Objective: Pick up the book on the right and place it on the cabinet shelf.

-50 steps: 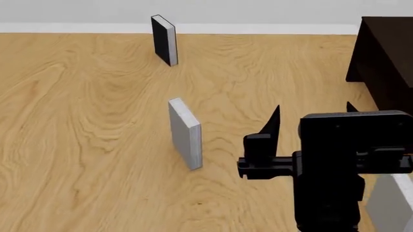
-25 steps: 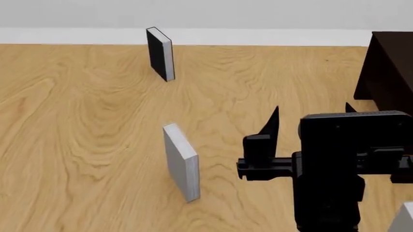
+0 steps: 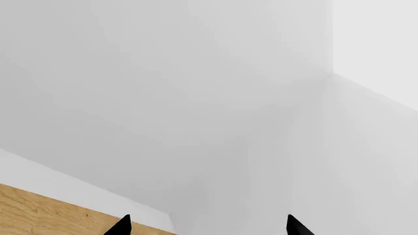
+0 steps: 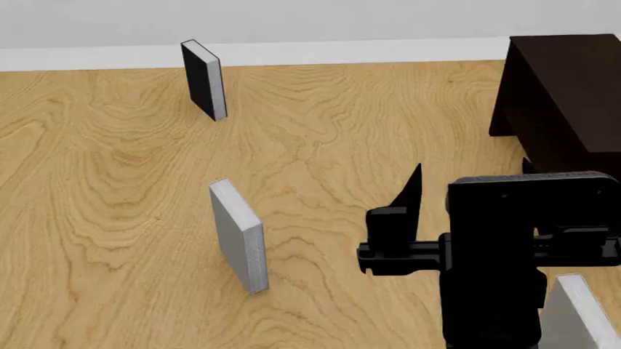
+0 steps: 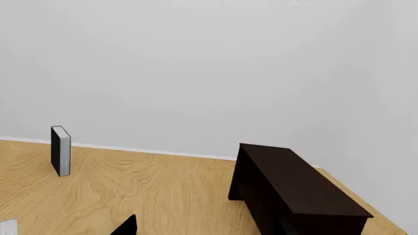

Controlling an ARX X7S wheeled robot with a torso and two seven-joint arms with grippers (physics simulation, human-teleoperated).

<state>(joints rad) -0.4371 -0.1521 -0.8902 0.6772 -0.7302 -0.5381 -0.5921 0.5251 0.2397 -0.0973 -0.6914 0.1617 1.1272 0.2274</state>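
Wood-grain floor (image 4: 116, 182) under white walls (image 5: 196, 73); both grippers' jaws apart, empty.

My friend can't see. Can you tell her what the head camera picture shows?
A wooden floor with three books standing upright: a black book far back near the wall, a grey book in the middle, and the book at the lower right corner. The right gripper rises in front, with the dark cabinet beyond.
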